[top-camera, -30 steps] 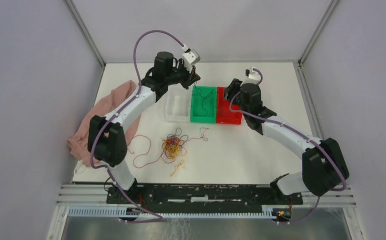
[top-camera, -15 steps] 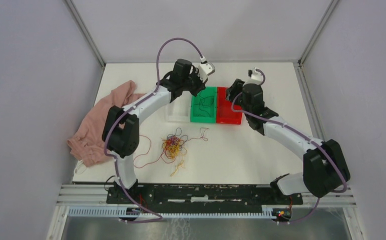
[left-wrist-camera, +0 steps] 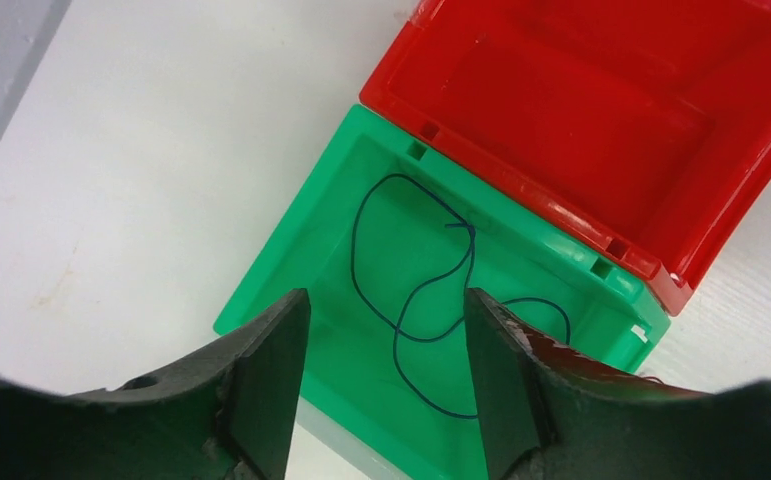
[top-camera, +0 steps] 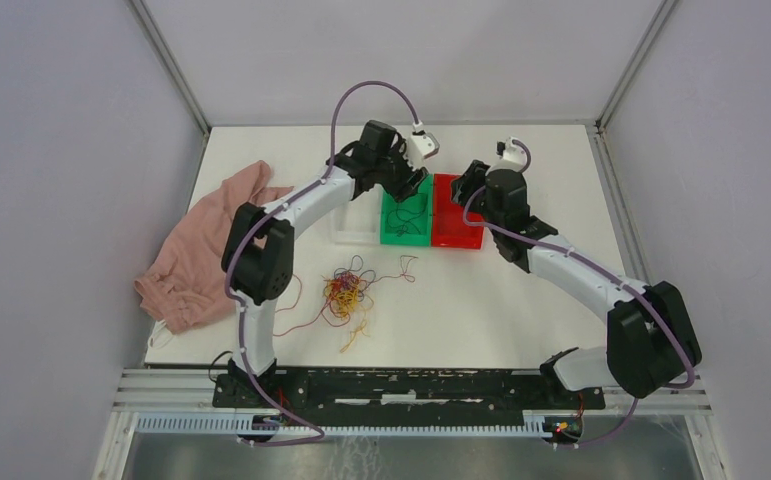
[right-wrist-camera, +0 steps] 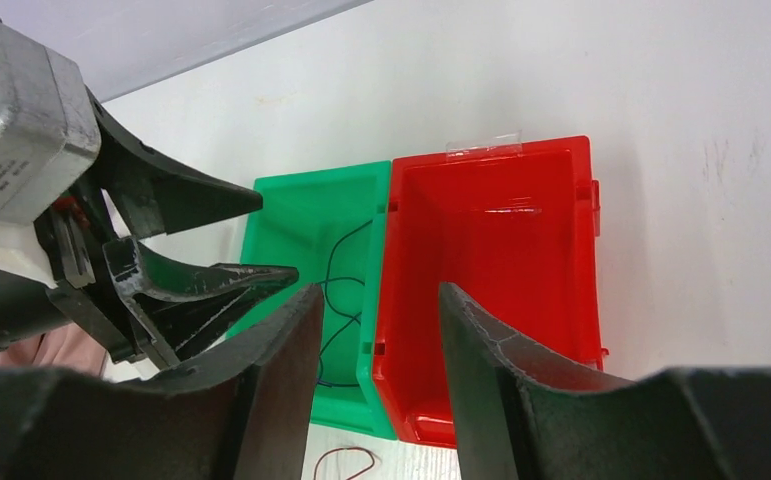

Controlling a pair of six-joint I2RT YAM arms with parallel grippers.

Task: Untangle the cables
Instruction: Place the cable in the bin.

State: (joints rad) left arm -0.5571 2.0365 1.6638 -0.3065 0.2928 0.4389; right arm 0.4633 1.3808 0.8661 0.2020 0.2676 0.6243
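A tangle of red, orange-yellow and dark cables (top-camera: pixel 347 294) lies on the white table in front of the bins, with red strands trailing left (top-camera: pixel 291 312) and right (top-camera: pixel 406 267). One dark cable (left-wrist-camera: pixel 413 296) lies loose in loops on the floor of the green bin (left-wrist-camera: pixel 291 275). My left gripper (left-wrist-camera: pixel 386 300) hovers above it, open and empty, over the same bin (top-camera: pixel 413 187). My right gripper (right-wrist-camera: pixel 381 295) is open and empty too, above the red bin (right-wrist-camera: pixel 491 250).
A clear bin (top-camera: pixel 353 222) stands left of the green bin (top-camera: pixel 397 235), with the red bin (top-camera: pixel 456 232) on the right. A pink cloth (top-camera: pixel 201 255) lies at the table's left edge. The two grippers are close together over the bins.
My left arm swung right over the green bin and its jaws opened. The dark cable that hung from it now lies in the bin. The right arm barely moved.
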